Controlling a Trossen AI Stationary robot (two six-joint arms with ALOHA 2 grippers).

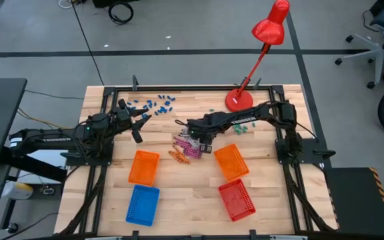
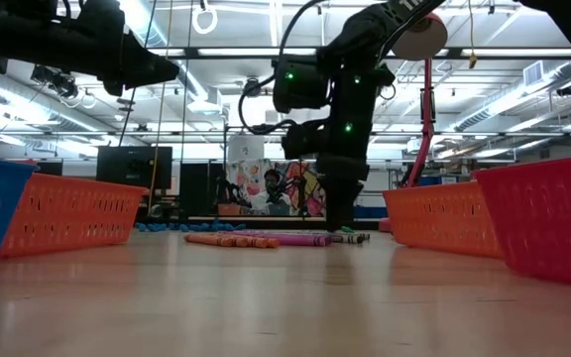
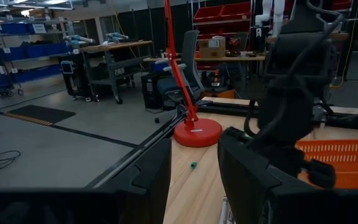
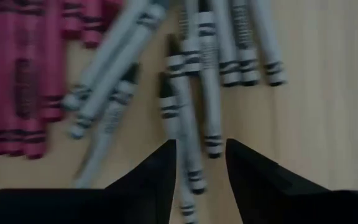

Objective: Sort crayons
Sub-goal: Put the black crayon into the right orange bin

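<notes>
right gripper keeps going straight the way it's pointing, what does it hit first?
Most likely the grey crayons straight ahead of the right gripper; one lies between its open fingers. The wooden table is just beneath. Depth is hard to judge.

Bright ceiling strip lights, backlit dark arms, blurred crayons (image 4: 191, 81)
</notes>
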